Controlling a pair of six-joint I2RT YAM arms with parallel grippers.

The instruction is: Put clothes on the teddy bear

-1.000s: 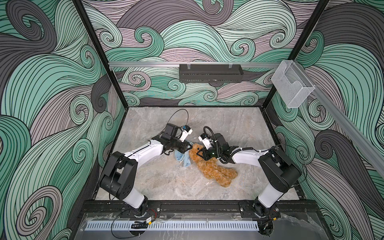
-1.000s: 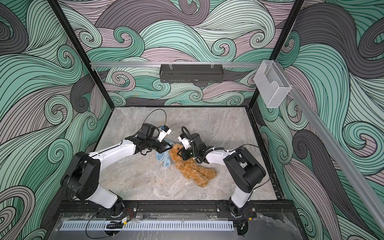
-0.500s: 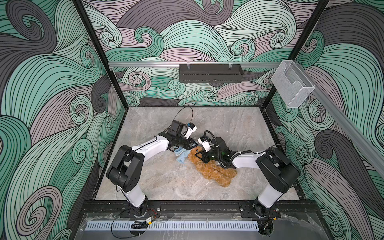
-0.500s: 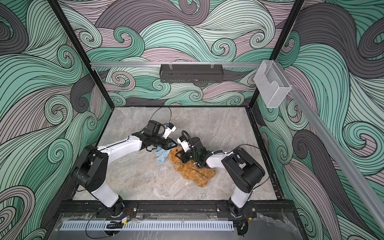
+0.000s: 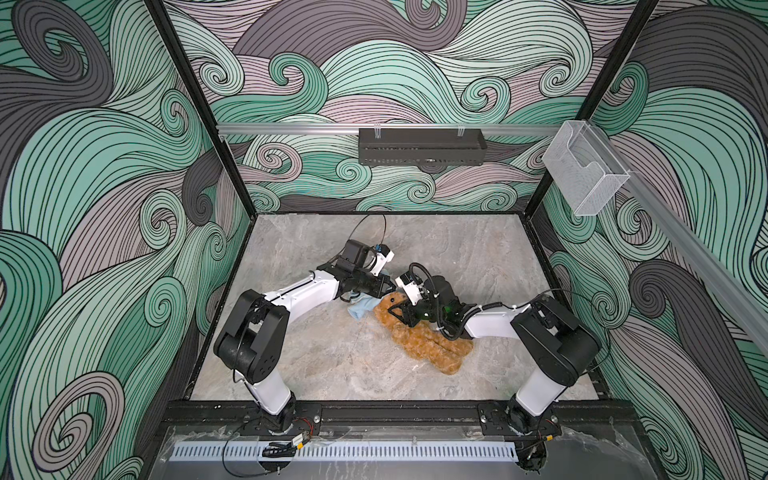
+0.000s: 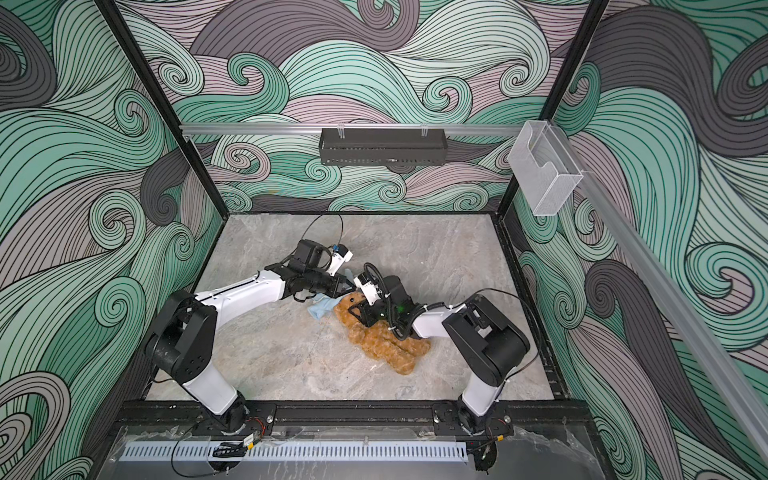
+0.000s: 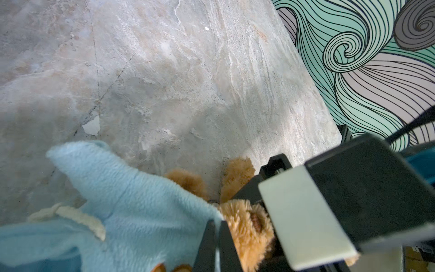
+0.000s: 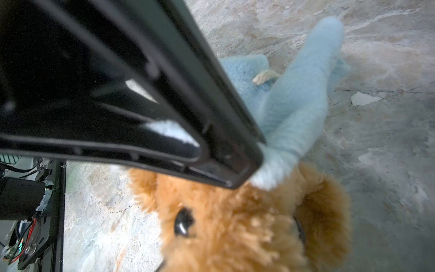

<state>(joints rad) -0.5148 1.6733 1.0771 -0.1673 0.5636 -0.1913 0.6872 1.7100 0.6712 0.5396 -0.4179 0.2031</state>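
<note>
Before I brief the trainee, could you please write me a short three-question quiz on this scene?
1. True or false: the bear already wears the shirt.
2. What does the left gripper pinch? A) an ear B) the shirt C) a cable
3. Fill in: the ___ gripper is at the bear's head, opposite the left one.
Key: 1 false; 2 B; 3 right gripper.
</note>
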